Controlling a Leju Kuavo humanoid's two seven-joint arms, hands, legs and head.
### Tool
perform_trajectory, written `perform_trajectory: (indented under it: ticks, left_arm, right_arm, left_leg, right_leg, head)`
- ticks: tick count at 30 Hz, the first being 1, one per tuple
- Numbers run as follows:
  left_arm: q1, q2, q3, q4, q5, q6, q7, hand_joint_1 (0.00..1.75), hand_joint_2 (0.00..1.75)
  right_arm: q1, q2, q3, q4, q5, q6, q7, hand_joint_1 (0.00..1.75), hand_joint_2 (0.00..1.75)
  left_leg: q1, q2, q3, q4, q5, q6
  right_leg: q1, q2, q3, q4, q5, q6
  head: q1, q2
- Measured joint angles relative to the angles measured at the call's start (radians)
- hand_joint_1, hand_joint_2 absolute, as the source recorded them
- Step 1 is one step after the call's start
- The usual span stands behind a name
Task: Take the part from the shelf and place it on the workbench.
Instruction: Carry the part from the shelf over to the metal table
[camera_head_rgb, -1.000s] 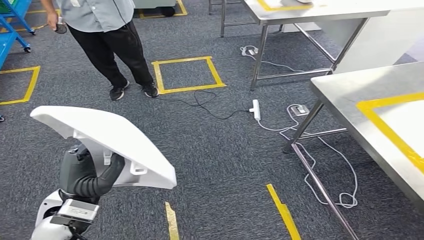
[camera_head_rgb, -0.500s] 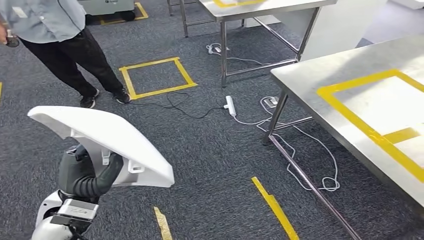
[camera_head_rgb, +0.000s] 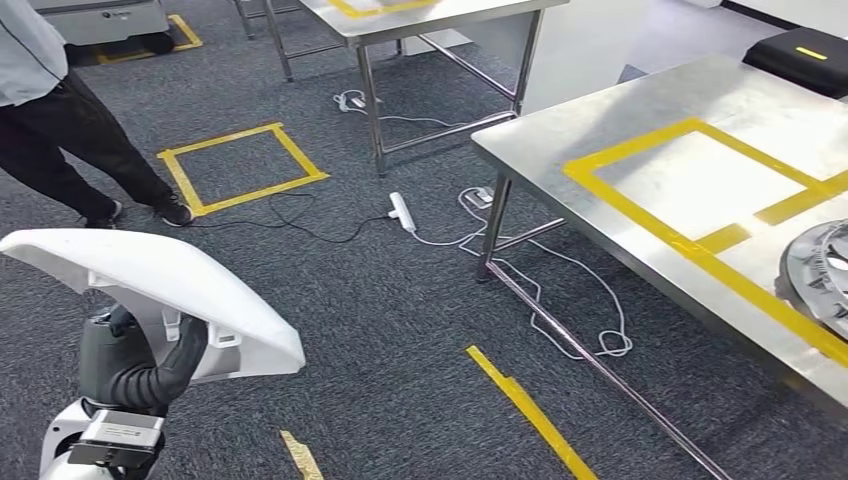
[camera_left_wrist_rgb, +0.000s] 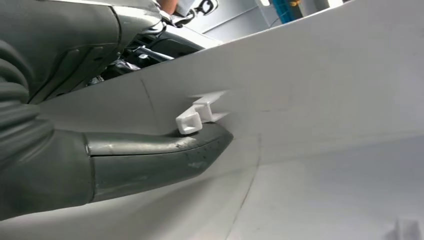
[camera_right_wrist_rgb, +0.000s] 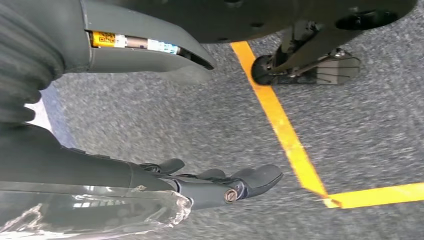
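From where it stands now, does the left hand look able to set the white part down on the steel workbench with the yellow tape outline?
Probably not yet. The left hand holds the white part low at the robot's left, and open carpet with cables lies between it and the workbench. Nothing blocks the way.

Bright, even indoor light throughout; soft glare on the steel workbench (camera_head_rgb: 640, 120); wrist views slightly blurred.

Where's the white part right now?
In the head view the white part is low on the left, held up over the carpet by the left hand, well short of the workbench on the right.
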Motion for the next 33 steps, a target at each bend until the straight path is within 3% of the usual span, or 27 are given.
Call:
perform_trajectory:
  ticks: [2, 4, 5, 6, 7, 9, 11, 13, 15, 17, 19, 20, 21, 23, 25, 27, 29, 31, 33]
  left_arm:
    - [0.008, -0.001, 0.002, -0.003, -0.001, 0.001, -0.003, 1.75, 1.75]
    - [0.014, -0.001, 0.004, -0.004, -0.001, 0.001, -0.004, 1.75, 1.75]
    - [0.015, -0.001, 0.005, -0.004, -0.001, 0.001, -0.004, 1.75, 1.75]
    - [0.016, -0.001, 0.005, -0.004, -0.001, 0.001, -0.005, 1.75, 1.75]
    - [0.016, -0.002, 0.006, -0.004, 0.001, 0.001, -0.008, 1.75, 1.75]
    - [0.019, -0.004, 0.008, -0.005, 0.012, 0.002, -0.018, 1.75, 1.75]
    - [0.023, -0.008, 0.014, -0.007, 0.028, 0.002, -0.034, 1.75, 1.75]
    - [0.026, -0.01, 0.024, -0.011, 0.04, 0.004, -0.059, 1.75, 1.75]
    - [0.03, -0.012, 0.04, -0.019, 0.045, 0.009, -0.085, 1.75, 1.75]
    - [0.037, -0.013, 0.058, -0.026, 0.045, 0.016, -0.097, 1.75, 1.75]
    - [0.046, -0.013, 0.072, -0.029, 0.046, 0.021, -0.101, 1.75, 1.75]
    - [0.05, -0.014, 0.078, -0.029, 0.045, 0.023, -0.103, 1.75, 1.75]
    - [0.054, -0.014, 0.084, -0.029, 0.045, 0.027, -0.107, 1.75, 1.75]
    - [0.06, -0.014, 0.098, -0.031, 0.042, 0.033, -0.114, 1.75, 1.75]
    - [0.063, -0.015, 0.111, -0.035, 0.039, 0.038, -0.119, 1.75, 1.75]
    - [0.067, -0.015, 0.121, -0.039, 0.038, 0.039, -0.121, 1.75, 1.75]
    - [0.068, -0.016, 0.125, -0.042, 0.038, 0.04, -0.123, 1.75, 1.75]
    - [0.07, -0.018, 0.127, -0.044, 0.038, 0.04, -0.124, 1.75, 1.75]
    - [0.074, -0.02, 0.129, -0.046, 0.038, 0.04, -0.124, 1.75, 1.75]
  right_arm:
    - [-0.001, 0.0, 0.0, -0.002, 0.001, 0.0, 0.0, 0.0, 1.75]
    - [-0.002, 0.0, -0.001, -0.004, 0.001, 0.0, 0.0, 0.0, 1.75]
    - [-0.001, 0.0, -0.001, -0.004, 0.001, 0.0, 0.001, 0.0, 1.75]
    - [0.001, 0.0, -0.001, -0.005, 0.001, 0.0, 0.001, 0.0, 1.75]
    - [0.002, 0.0, -0.002, -0.005, 0.002, 0.0, 0.002, 0.0, 1.75]
    - [0.002, 0.0, -0.003, -0.008, 0.005, 0.002, 0.005, 0.0, 1.75]
    - [0.0, 0.0, -0.004, -0.013, 0.008, 0.005, 0.007, 0.0, 1.75]
    - [0.002, 0.001, -0.004, -0.015, 0.012, 0.008, 0.009, 0.0, 1.75]
    - [0.007, 0.001, -0.005, -0.018, 0.018, 0.01, 0.01, 0.0, 1.75]
    - [0.007, 0.002, -0.005, -0.022, 0.022, 0.011, 0.011, 0.0, 1.75]
    - [0.006, 0.002, -0.005, -0.024, 0.024, 0.011, 0.011, 0.0, 1.75]
    - [0.007, 0.003, -0.005, -0.024, 0.024, 0.012, 0.012, 0.0, 1.75]
    - [0.008, 0.003, -0.006, -0.025, 0.025, 0.012, 0.012, 0.0, 1.75]
    - [0.01, 0.003, -0.007, -0.026, 0.026, 0.012, 0.014, 0.0, 1.75]
    - [0.009, 0.005, -0.007, -0.029, 0.027, 0.013, 0.016, 0.0, 1.75]
    - [0.008, 0.007, -0.007, -0.031, 0.027, 0.015, 0.017, 0.0, 1.75]
    - [0.012, 0.008, -0.007, -0.032, 0.027, 0.015, 0.017, 0.0, 1.75]
    - [0.016, 0.008, -0.007, -0.033, 0.027, 0.015, 0.018, 0.0, 1.75]
    - [0.014, 0.008, -0.007, -0.035, 0.027, 0.015, 0.018, 0.0, 1.75]
  left_leg:
    - [-0.001, 0.026, 0.002, -0.005, 0.001, 0.007]
    - [-0.004, 0.051, 0.002, -0.004, 0.0, 0.01]
    - [-0.004, 0.063, 0.002, -0.004, -0.001, 0.01]
    - [-0.005, 0.074, 0.003, -0.004, -0.001, 0.009]
    - [-0.005, 0.085, 0.004, -0.004, -0.003, 0.008]
    - [-0.008, 0.103, 0.009, -0.003, -0.007, 0.002]
    - [-0.013, 0.118, 0.012, -0.001, -0.009, -0.008]
    - [-0.014, 0.132, 0.015, 0.0, -0.01, -0.017]
    - [-0.01, 0.118, 0.015, 0.013, -0.026, -0.029]
    - [-0.007, 0.076, -0.018, 0.093, -0.08, -0.038]
    - [-0.006, 0.05, -0.08, 0.225, -0.143, -0.041]
    - [-0.006, 0.047, -0.103, 0.27, -0.153, -0.04]
    - [-0.006, 0.045, -0.109, 0.28, -0.143, -0.039]
    - [-0.006, 0.031, -0.07, 0.193, -0.073, -0.032]
    - [-0.004, -0.01, -0.012, 0.069, -0.017, -0.021]
    - [-0.005, -0.032, 0.01, 0.013, -0.01, -0.014]
    - [-0.004, -0.016, 0.011, 0.001, -0.009, -0.009]
    - [-0.001, 0.006, 0.014, -0.008, -0.004, 0.0]
    - [-0.001, 0.031, 0.015, -0.01, -0.003, 0.006]
  right_leg:
    - [0.001, -0.053, -0.05, 0.1, -0.056, 0.007]
    - [-0.002, -0.074, -0.103, 0.213, -0.104, 0.012]
    - [-0.003, -0.077, -0.112, 0.235, -0.105, 0.014]
    - [-0.003, -0.081, -0.103, 0.223, -0.09, 0.014]
    - [-0.003, -0.087, -0.075, 0.177, -0.062, 0.014]
    - [0.001, -0.119, 0.006, 0.038, -0.012, 0.008]
    - [0.006, -0.138, 0.048, -0.033, 0.001, -0.003]
    - [0.008, -0.123, 0.049, -0.036, 0.002, -0.016]
    - [0.005, -0.107, 0.05, -0.04, 0.006, -0.027]
    - [0.001, -0.09, 0.052, -0.043, 0.011, -0.037]
    - [0.001, -0.07, 0.049, -0.043, 0.012, -0.042]
    - [0.002, -0.059, 0.049, -0.043, 0.013, -0.043]
    - [0.003, -0.047, 0.049, -0.042, 0.013, -0.043]
    - [0.004, -0.023, 0.051, -0.041, 0.014, -0.042]
    - [0.005, -0.001, 0.05, -0.038, 0.015, -0.038]
    - [0.004, 0.018, 0.039, -0.036, 0.019, -0.026]
    - [0.0, 0.031, 0.027, -0.035, 0.022, -0.013]
    - [0.002, -0.001, 0.006, -0.003, 0.002, -0.003]
    - [0.003, -0.055, -0.045, 0.102, -0.056, 0.004]
  head:
    - [0.007, 0.0]
    - [0.01, 0.0]
    - [0.01, 0.0]
    - [0.01, 0.0]
    - [0.01, 0.0]
    - [0.01, 0.0]
    - [0.009, 0.0]
    - [0.008, 0.0]
    - [0.007, 0.0]
    - [0.001, 0.0]
    - [-0.003, 0.0]
    - [-0.003, 0.0]
    - [-0.003, 0.0]
    - [-0.003, 0.0]
    - [-0.003, 0.0]
    - [-0.003, 0.0]
    - [-0.004, 0.0]
    - [0.001, 0.0]
    - [0.008, 0.0]
